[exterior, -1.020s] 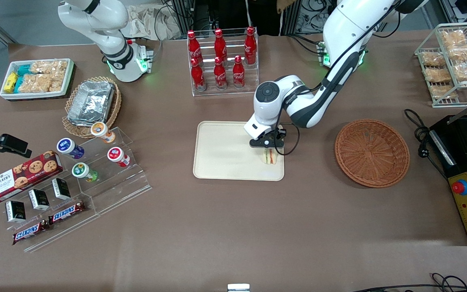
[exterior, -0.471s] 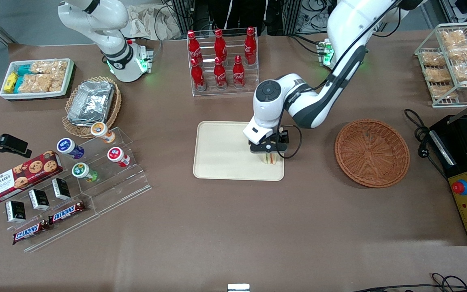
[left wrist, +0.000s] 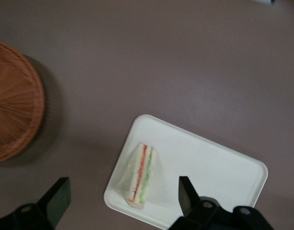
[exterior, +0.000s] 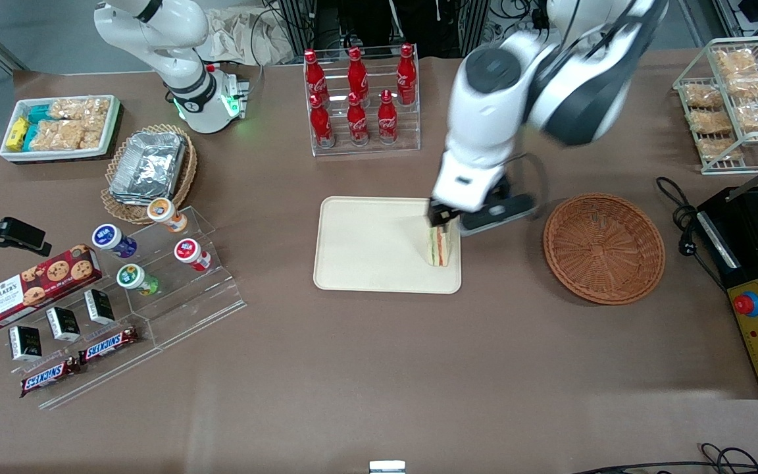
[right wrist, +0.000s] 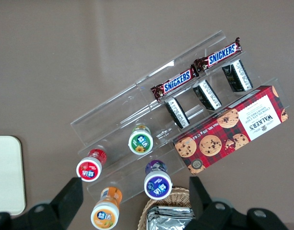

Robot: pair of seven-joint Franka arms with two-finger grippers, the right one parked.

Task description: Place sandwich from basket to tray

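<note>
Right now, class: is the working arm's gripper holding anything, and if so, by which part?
Nothing is held. The gripper is open above the tray; the sandwich sits free on the tray.

Even overhead light on my front feed, bright, no harsh glare on the brown worktop [exterior: 379, 368]. Left arm [exterior: 517, 99] smeared with motion blur; its hand [exterior: 468, 217] above the tray's [exterior: 366, 263] edge, also soft. Soft shadow beside the sandwich [exterior: 438, 245]. Wrist feed dimmer, basket [left wrist: 13, 120] throws a dark shadow onto the worktop.
</note>
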